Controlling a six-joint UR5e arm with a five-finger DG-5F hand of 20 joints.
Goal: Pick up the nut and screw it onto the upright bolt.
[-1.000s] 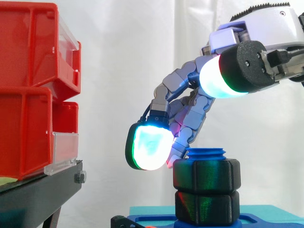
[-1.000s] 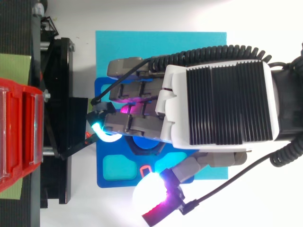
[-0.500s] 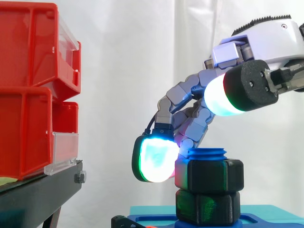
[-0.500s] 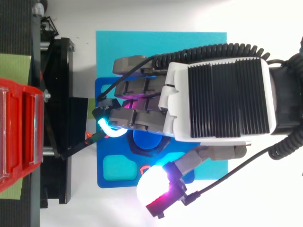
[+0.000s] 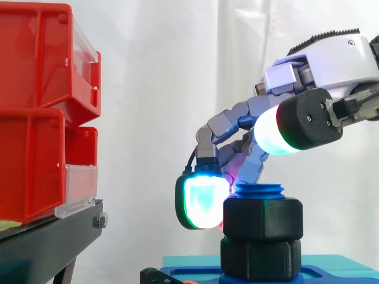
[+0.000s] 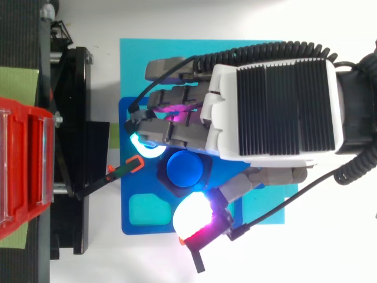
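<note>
Nut (image 5: 262,220) sits on bolt (image 5: 258,190); my hand (image 6: 277,106) curls fingers beside it, thumb high, pinching nothing; should lower thumb opposite, then twist level

Black nuts (image 5: 262,217): two, stacked. Blue bolt (image 5: 259,190): one. Red bins (image 5: 35,59): two. Blue base (image 6: 126,200): one.

Robotics lab test cell: white curtain (image 5: 177,71) backdrop, red storage bins (image 5: 35,118) on black stand (image 5: 47,242) at 9 o'clock, blue fixture plate (image 6: 125,227) at 6 o'clock.
</note>
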